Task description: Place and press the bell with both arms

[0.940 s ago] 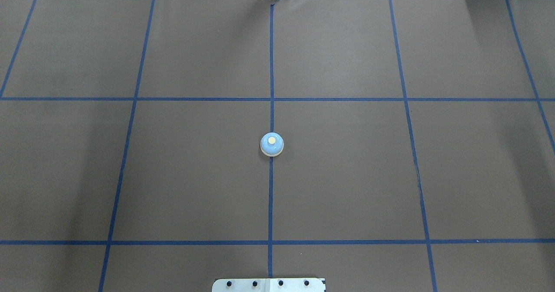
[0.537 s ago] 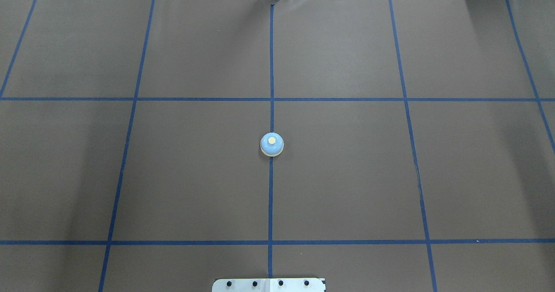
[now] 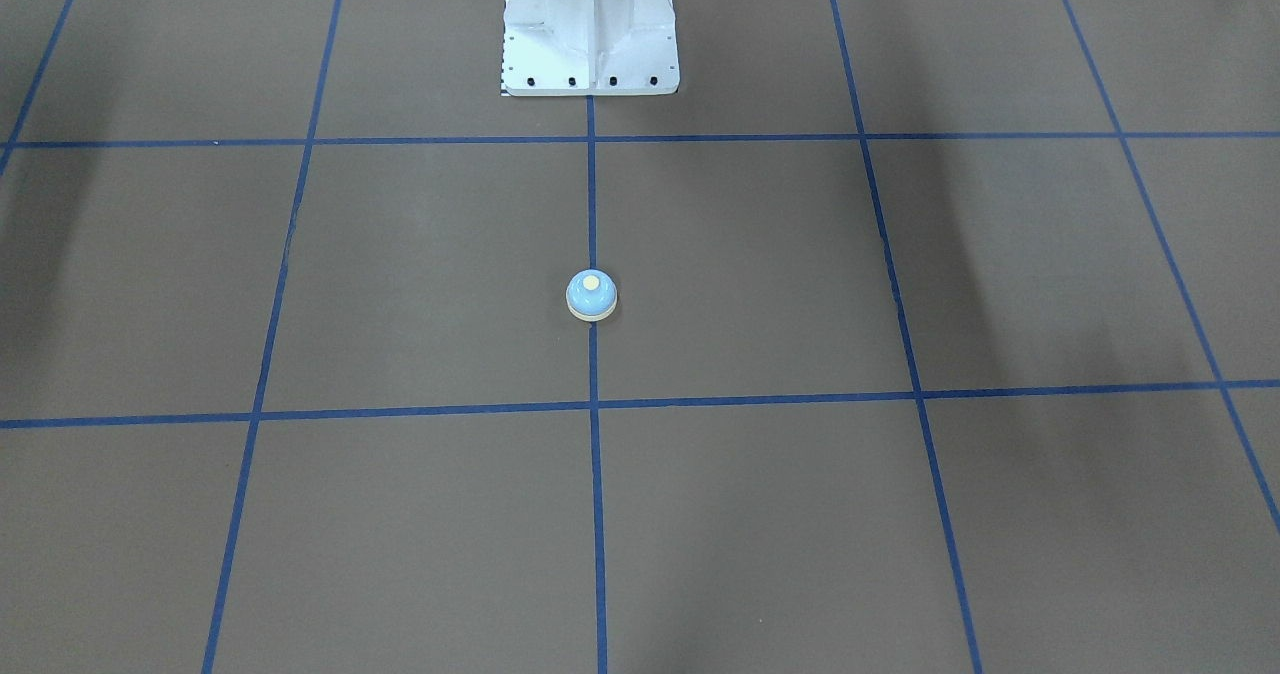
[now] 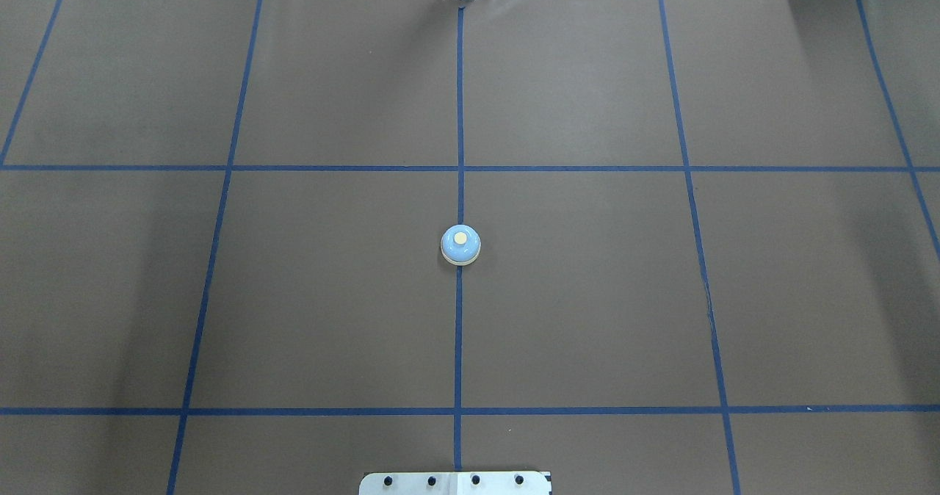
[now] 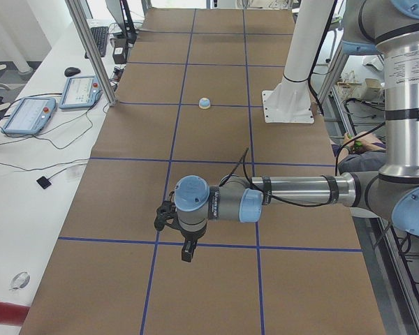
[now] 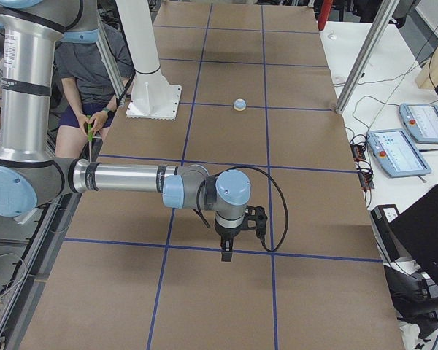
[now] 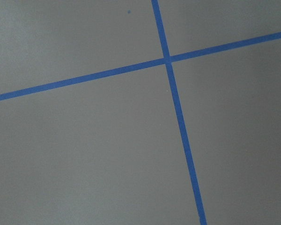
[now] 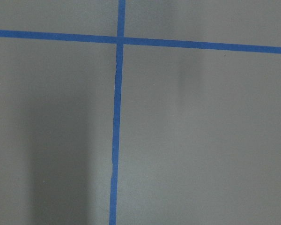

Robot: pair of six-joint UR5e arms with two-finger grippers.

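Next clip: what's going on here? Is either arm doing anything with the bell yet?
Nothing is being handled yet. The bell sits upright and alone on the centre tape line, in front of the white pedestal. Both arms are stretched out low toward opposite ends of the table, far from it. The left gripper and right gripper point down over the brown mat. They are both wide open.

Even bright light — soft shadows, sharp
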